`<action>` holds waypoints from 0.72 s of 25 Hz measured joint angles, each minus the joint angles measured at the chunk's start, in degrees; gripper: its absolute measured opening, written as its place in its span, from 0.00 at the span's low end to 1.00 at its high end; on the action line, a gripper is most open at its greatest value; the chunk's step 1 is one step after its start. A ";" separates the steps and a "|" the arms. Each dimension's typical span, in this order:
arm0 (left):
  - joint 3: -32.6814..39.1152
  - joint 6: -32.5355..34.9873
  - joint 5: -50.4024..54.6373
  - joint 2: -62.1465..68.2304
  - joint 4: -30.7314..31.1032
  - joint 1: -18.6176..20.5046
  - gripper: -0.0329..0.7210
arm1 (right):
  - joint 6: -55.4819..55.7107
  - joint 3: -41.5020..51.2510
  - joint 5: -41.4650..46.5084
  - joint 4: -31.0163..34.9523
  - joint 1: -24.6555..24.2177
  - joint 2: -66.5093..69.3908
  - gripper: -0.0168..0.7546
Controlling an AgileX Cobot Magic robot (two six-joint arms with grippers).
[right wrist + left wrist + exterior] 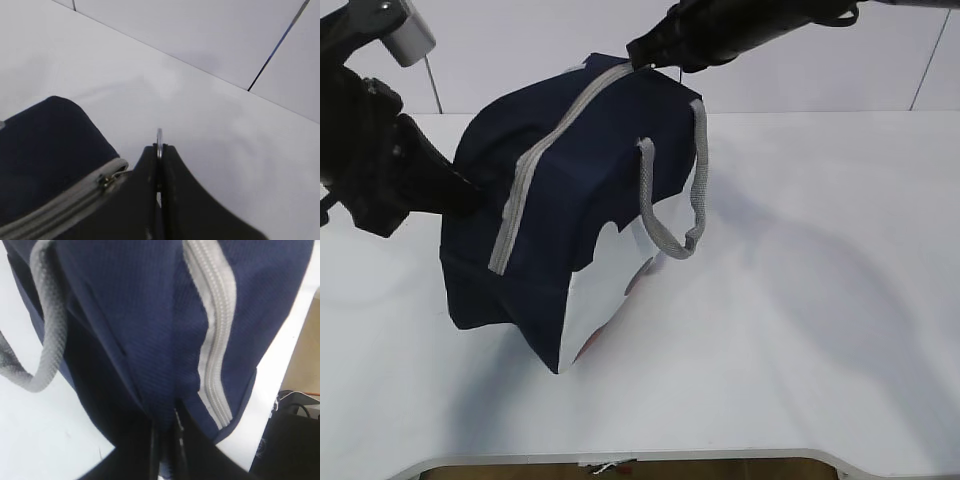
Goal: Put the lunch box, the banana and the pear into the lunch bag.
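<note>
Navy lunch bag (570, 190), no legible writing, has both tools clamped: left (165, 440) on fabric, right (159, 150) on its ring pull (159, 136).

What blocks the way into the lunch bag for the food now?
The grey zipper looks closed along the top of the lunch bag, so the inside is shut off. The right claw is clamped on its ring pull; no food is visible.

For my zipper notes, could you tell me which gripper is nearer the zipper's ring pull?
Right. The right gripper is shut on the ring pull at the lunch bag's far end; the left gripper pinches the bag's fabric at the opposite end of the zipper.
</note>
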 joint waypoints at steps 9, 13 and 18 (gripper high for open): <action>0.00 -4.13 0.36 -0.09 4.45 0.00 0.04 | 0.00 -2.91 -0.35 0.89 -0.12 5.05 0.04; 0.00 -5.29 0.72 -0.09 4.45 0.00 0.04 | 0.00 -3.24 0.08 5.17 -0.24 5.09 0.04; 0.00 -11.33 0.72 -0.09 4.24 0.00 0.07 | 0.00 -3.34 2.58 14.45 -0.34 5.09 0.04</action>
